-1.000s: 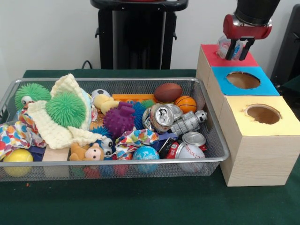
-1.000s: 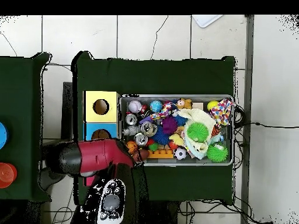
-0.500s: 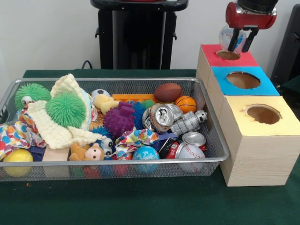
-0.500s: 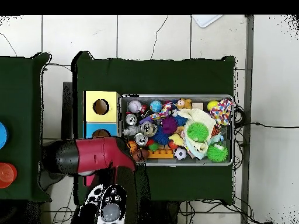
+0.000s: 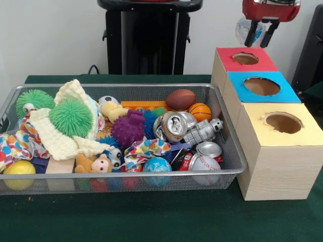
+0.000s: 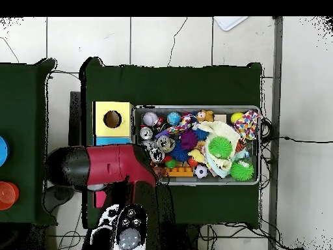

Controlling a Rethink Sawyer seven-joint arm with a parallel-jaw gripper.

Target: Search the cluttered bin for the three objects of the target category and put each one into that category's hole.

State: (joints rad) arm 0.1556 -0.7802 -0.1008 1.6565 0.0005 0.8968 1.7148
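A clear, crumpled object (image 5: 244,29) is held pinched between the jaws of the gripper (image 5: 261,34) above the red-topped box's hole (image 5: 246,58).

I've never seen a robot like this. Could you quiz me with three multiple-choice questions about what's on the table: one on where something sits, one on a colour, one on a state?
1. The orange basketball lies:
A. in the wire bin
B. on the boxes
C. on the cloth

2. The box top nearest the camera is:
A. red
B. blue
C. yellow

3. The gripper is:
A. inside the bin
B. raised above the red box
C. resting on the table

Answers: 1 A, it sits among the toys; 2 C, yellow paper around the hole; 3 B, it hangs over the red hole.
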